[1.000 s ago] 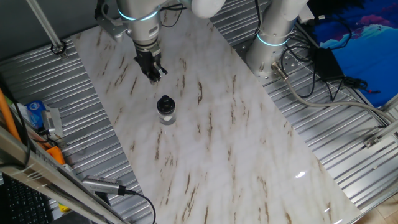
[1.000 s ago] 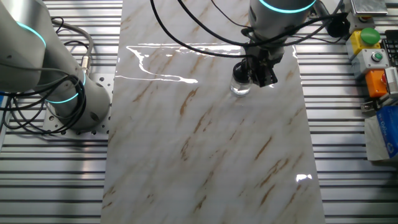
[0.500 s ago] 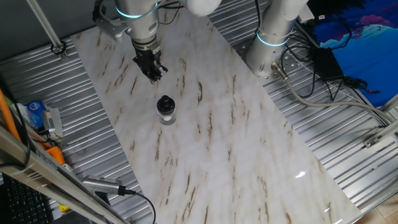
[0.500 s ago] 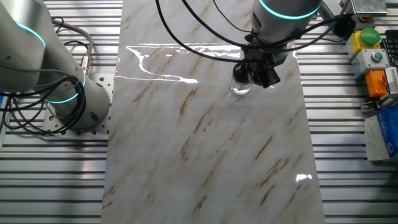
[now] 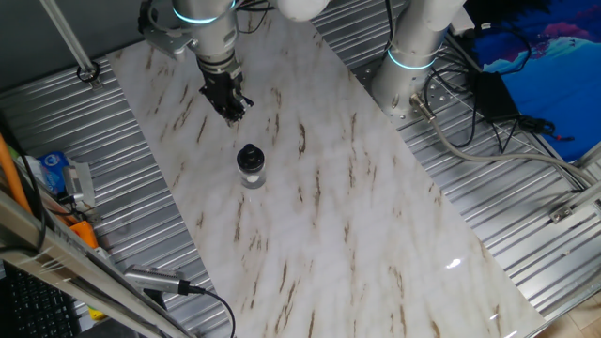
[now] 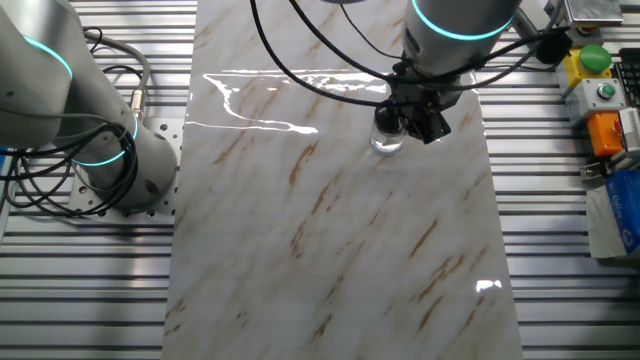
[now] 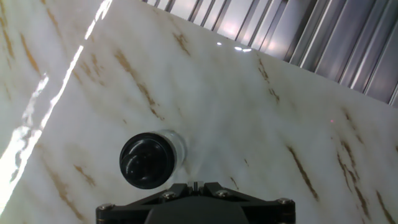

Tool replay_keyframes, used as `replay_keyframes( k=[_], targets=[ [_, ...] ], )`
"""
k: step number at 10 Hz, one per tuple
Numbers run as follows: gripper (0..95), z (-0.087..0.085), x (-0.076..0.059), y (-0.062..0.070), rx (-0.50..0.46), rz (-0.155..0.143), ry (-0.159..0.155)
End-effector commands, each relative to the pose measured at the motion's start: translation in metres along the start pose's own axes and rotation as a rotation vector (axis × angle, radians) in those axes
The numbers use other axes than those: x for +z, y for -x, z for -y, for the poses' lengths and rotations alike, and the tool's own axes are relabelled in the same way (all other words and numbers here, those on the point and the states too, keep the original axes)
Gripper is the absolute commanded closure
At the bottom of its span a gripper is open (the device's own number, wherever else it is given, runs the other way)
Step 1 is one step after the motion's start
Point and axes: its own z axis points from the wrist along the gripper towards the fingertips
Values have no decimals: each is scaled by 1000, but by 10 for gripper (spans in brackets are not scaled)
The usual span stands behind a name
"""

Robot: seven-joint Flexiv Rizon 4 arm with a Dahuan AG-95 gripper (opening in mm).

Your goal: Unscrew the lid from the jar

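The small clear jar [image 5: 251, 175] stands upright on the marble table, with its glossy black lid [image 5: 249, 156] on top. My gripper [image 5: 233, 111] hangs above the table beyond the jar, apart from it and holding nothing. In the other fixed view the gripper [image 6: 430, 122] is just right of the jar [image 6: 384, 138] and partly covers it. In the hand view the lid [image 7: 147, 161] shows from above at lower left, with the jar's body [image 7: 178, 147] behind it. The gripper [image 7: 196, 185] sits at the bottom edge with its jaws together.
The marble table [image 5: 319, 197] is bordered by ribbed metal [image 5: 84, 122]. A second robot base [image 5: 411, 56] stands at the far right edge with cables. A box with coloured buttons [image 6: 600, 90] and small items [image 5: 56, 174] lie off the table's sides.
My gripper has turned slightly in place. The jar and lid have not moved.
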Motion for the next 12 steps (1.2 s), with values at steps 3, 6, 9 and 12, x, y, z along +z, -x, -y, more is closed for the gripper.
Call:
replay_keyframes(
  k=[3,6,9,12],
  targets=[
    [950,1,0,2,-36,-13,-11],
    [950,1,0,2,-54,-12,-12],
    [950,1,0,2,-73,-14,-17],
    [950,1,0,2,-64,-15,-22]
  ],
)
